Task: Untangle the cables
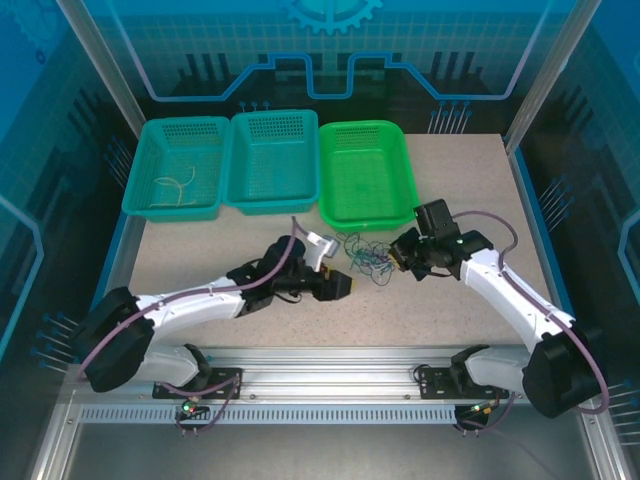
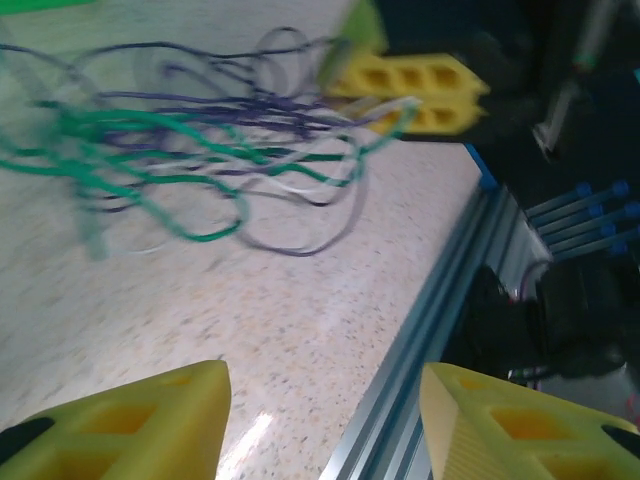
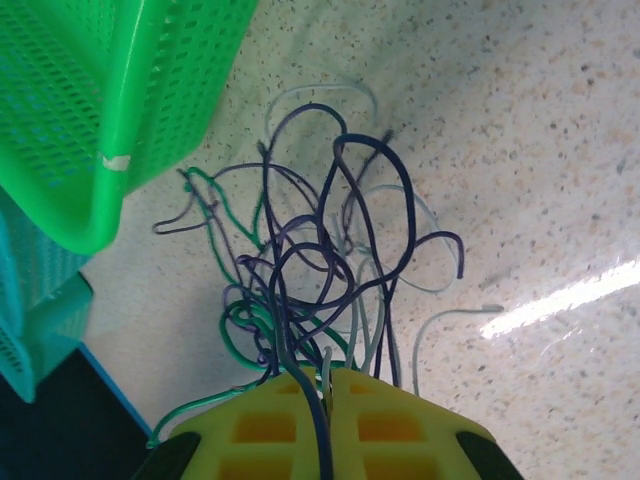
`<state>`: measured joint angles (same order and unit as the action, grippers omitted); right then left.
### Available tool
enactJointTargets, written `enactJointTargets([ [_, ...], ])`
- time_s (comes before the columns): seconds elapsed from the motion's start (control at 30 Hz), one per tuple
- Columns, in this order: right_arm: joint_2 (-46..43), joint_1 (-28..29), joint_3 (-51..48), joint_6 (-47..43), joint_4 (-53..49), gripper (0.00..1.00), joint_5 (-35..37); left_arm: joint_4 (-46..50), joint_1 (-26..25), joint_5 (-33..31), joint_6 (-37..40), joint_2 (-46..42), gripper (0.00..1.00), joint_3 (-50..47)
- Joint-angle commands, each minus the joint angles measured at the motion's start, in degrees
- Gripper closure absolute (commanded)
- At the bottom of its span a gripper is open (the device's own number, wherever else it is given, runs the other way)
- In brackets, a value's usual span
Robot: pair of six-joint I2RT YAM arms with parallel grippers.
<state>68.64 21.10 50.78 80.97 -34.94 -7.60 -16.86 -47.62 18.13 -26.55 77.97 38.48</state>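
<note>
Started at the near edge: found both arm bases bolted to the aluminium rail (image 1: 330,362). Followed the left arm (image 1: 200,303) out low and nearly flat over the desk (image 1: 450,325), reaching toward the middle with the wrist pointed right. Found the left pincer (image 1: 345,286) released, yellow fingers (image 2: 130,425) spread apart over bare desk, just short of the cables (image 1: 365,256).

Followed the right arm (image 1: 510,290) up from its base, elbow bent, forearm angled in toward the centre. Found the right pincer (image 1: 402,256) clenched on the cables, with several purple and green strands pinched between its fingertips and fanning out in loops over the desk.

Pegged the tangle as lying between the two pincers, near the front rim of the green basket (image 1: 365,226): purple, dark green and a few pale strands, all looped together. Couldn't sort out which strand crossed which from the left wrist view, way too blurry.

Further back, counted three baskets in a row along the far side of the desk, green on the right, then the middle teal basket (image 1: 275,113) touching it. Spotted one curly cream strand (image 1: 176,187) lying in the left teal basket (image 1: 185,121), well apart from the main clump.
</note>
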Motion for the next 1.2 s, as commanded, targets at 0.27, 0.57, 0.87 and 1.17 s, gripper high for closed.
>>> enactJointTargets([
  [0.27,-5.88,0.91,2.82,21.40,-4.24,1.00,4.38,-32.85,-5.68,-4.82,5.80,17.45,0.30,-1.57],
  [0.57,-8.86,1.56,4.29,27.98,-6.11,1.00,6.87,-40.22,-5.68,-12.15,7.81,27.90,0.19,4.02],
  [0.87,-11.27,2.04,3.96,31.16,-7.76,1.00,8.43,-45.36,-4.81,-16.01,3.71,33.30,0.57,8.57],
  [1.17,-15.24,-9.28,0.26,25.00,-13.14,1.00,7.56,-40.00,-2.03,-14.46,1.81,24.15,1.00,-0.10],
])
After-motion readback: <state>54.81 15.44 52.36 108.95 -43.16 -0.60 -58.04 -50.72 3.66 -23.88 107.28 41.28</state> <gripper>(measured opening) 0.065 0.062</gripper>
